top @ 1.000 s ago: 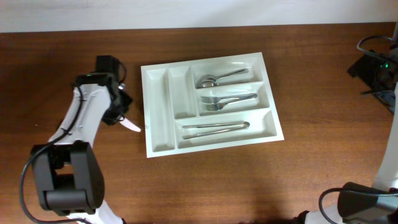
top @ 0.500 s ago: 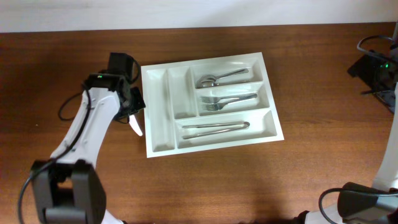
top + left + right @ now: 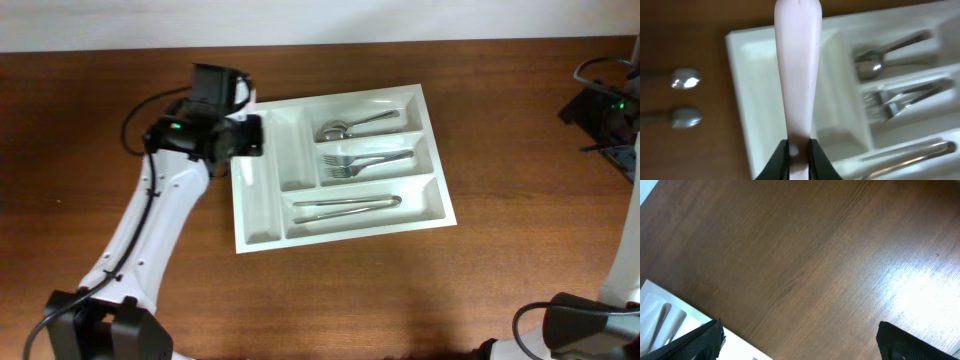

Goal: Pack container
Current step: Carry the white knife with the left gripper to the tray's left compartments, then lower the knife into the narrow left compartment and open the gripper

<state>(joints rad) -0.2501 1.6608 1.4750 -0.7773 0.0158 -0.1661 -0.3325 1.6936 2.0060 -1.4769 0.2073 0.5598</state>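
The left gripper point(image 3: 799, 159) is clamped tight around the middle of a pale utensil point(image 3: 797, 75), a smooth pinkish-white piece whose kind I cannot tell. It sticks straight out from the fingers, over the narrow upright compartments at the left end of the tray point(image 3: 755, 105). From overhead, the left gripper point(image 3: 243, 136) hangs above the tray's far left corner, with the arm stretched out across the table point(image 3: 500, 280).

The white tray point(image 3: 256, 205) lies in the middle of the table, turned slightly askew. Its three long compartments hold two spoons point(image 3: 355, 124) at the far side, forks point(image 3: 365, 160) in the middle and long steel pieces point(image 3: 345, 206) in the near one. The two narrow compartments look bare.

In the left wrist view, two small spoons point(image 3: 686, 79) lie on the wood just outside the tray's left wall.

The right gripper point(image 3: 800, 342) stands wide apart with nothing between its fingers, over bare wood, with only a corner of the tray point(image 3: 660, 315) at the edge of its view.
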